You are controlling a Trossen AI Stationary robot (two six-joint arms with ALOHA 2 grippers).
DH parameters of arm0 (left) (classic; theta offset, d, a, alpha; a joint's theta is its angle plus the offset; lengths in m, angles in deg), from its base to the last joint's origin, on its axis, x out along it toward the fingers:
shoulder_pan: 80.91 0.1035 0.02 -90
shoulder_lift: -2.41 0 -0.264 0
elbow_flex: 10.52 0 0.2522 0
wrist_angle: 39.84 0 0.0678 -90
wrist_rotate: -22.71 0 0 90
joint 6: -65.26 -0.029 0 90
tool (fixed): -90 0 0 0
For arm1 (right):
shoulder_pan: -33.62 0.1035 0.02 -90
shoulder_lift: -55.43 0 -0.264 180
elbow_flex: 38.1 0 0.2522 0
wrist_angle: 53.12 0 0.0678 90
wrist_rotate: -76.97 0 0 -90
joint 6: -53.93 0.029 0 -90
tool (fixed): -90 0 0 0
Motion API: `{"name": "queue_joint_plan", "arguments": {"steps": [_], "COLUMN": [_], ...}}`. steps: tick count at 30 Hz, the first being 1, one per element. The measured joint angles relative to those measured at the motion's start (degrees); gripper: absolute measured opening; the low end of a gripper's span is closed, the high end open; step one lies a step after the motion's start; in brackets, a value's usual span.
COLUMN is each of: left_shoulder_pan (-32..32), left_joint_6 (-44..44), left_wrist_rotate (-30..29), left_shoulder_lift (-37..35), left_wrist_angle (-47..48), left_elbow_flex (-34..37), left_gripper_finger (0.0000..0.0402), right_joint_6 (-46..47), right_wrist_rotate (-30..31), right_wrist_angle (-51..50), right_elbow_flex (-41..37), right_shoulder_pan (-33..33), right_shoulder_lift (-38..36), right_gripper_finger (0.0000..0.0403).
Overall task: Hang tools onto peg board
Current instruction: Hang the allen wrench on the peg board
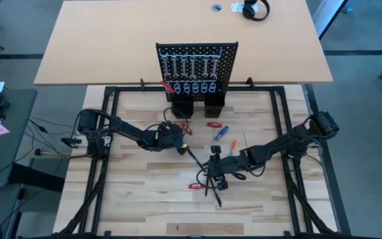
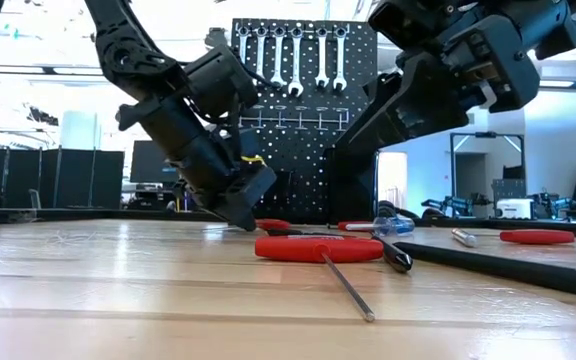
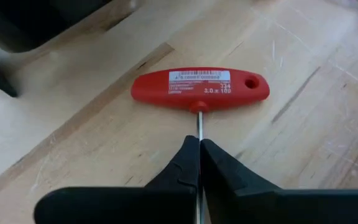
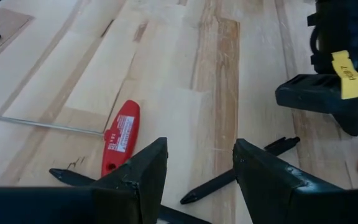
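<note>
The left hand (image 3: 199, 152) is sitting low over the middle of the wooden counter (image 1: 144, 199), its fingers pressed together on the thin metal shaft of a red T-handle key (image 3: 201, 91); the red crossbar of that key is lying flat on the wood just ahead of the fingertips, label side up. In the high view the same left hand (image 1: 178, 141) is showing just in front of the peg board's foot, a little toward the counter's left side. The right hand (image 4: 194, 168) is hovering above the counter nearer the front edge, its fingers spread apart with nothing between them; below it, black stick-like tools (image 4: 238, 171) are lying crossed on the wood, and a second red T-handle key (image 4: 120, 140) is resting flat beside them with its silver shaft pointing away. The peg board (image 1: 196, 66) is standing upright at the counter's back edge, with silver wrenches (image 2: 288, 60) hanging in a row along its upper part and two black box holders (image 1: 197, 106) sitting at its foot. Between the board and the right hand, a blue-handled screwdriver (image 1: 219, 134) and an orange-handled screwdriver (image 1: 231, 144) are lying loose near the counter's centre, with a small red piece (image 1: 213, 124) lying just behind them.
</note>
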Motion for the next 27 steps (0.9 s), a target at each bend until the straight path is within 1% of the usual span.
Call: {"name": "queue_joint_plan", "arguments": {"steps": [3, 8, 11, 12, 14, 17, 19, 21, 22, 25, 27], "left_shoulder_pan": [-2.5, -9.4, -13.2, -14.4, -16.5, -18.3, -19.1, -20.6, -21.4, -23.5, -24.7], "left_joint_6": [-1.2, -4.4, -7.6, -8.6, -12.0, -16.8, -19.5, -22.2, -23.5, -27.2, -29.6], "left_wrist_rotate": [-0.5, -2.7, -3.8, -4.3, -4.3, -1.1, -1.2, -4.7, -7.5, -16.7, -22.5], "left_shoulder_lift": [-1.6, -7.1, -12.2, -14.3, -18.0, -22.7, -24.7, -25.0, -24.9, -23.8, -22.1], "left_wrist_angle": [1.1, 6.3, 4.3, 1.9, -6.1, -24.8, -38.7, -46.5, -47.4, -46.0, -45.1], "left_elbow_flex": [0.1, 0.9, 4.3, 6.1, 11.4, 20.9, 26.2, 29.0, 29.3, 27.5, 25.5], "left_gripper_finger": [0.0001, 0.0001, 0.0, 0.0, 0.0, 0.0, 0.0, 0.0, 0.0, 0.0, 0.0], "right_joint_6": [0.0, -0.5, -2.6, -3.7, -6.2, -8.5, -8.5, -6.4, -4.2, 4.9, 9.6], "right_wrist_rotate": [0.3, 3.6, 5.3, 5.8, 6.1, 6.1, 6.0, 6.1, 6.4, 7.8, 10.4], "right_wrist_angle": [0.4, 1.2, 3.8, 5.8, 10.3, 19.0, 24.9, 31.0, 33.7, 38.6, 40.3], "right_elbow_flex": [0.0, 0.0, 0.0, 0.0, -0.1, -0.1, -0.1, 0.1, 0.5, 2.0, 2.3], "right_shoulder_pan": [0.0, 0.0, 0.2, 0.3, 0.6, 0.6, 0.1, -0.9, -1.6, -3.8, -5.4], "right_shoulder_lift": [0.3, 1.4, 2.6, 3.3, 5.0, 8.4, 10.4, 12.1, 12.8, 13.6, 12.9], "right_gripper_finger": [0.0191, 0.0191, 0.0191, 0.0191, 0.0191, 0.0191, 0.0191, 0.0191, 0.0191, 0.0191, 0.0191]}}
